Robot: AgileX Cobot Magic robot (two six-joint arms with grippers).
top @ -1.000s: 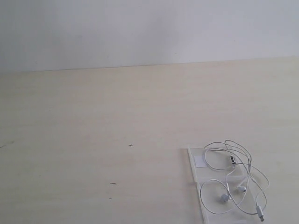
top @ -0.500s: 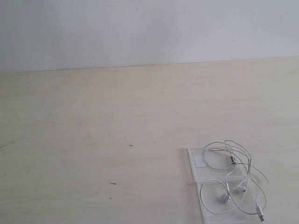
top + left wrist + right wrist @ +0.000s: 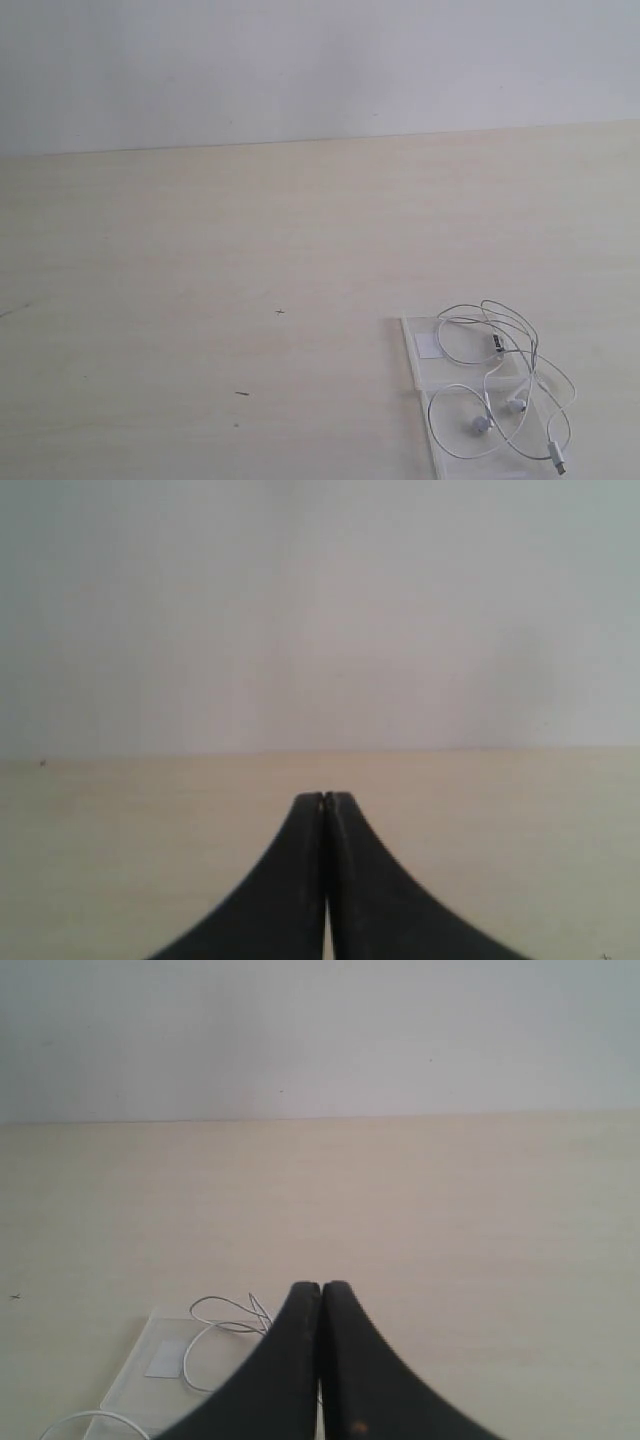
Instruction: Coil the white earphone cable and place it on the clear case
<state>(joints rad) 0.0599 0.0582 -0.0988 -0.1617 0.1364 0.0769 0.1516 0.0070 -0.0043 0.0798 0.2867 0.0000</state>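
The white earphone cable [image 3: 520, 380] lies in loose loops on the clear case [image 3: 415, 350] at the table's front right, with both earbuds, the inline remote [image 3: 497, 344] and the plug end [image 3: 558, 460] resting there. Neither arm appears in the exterior view. My right gripper [image 3: 321, 1288] is shut and empty, hovering above the table beside the clear case [image 3: 160, 1345] and cable loops [image 3: 225, 1312], partly hiding them. My left gripper [image 3: 325, 798] is shut and empty over bare table, with no task object in its view.
A pale wooden table [image 3: 250, 250] runs back to a plain white wall [image 3: 300, 70]. Small dark specks [image 3: 241, 393] mark the tabletop left of the case.
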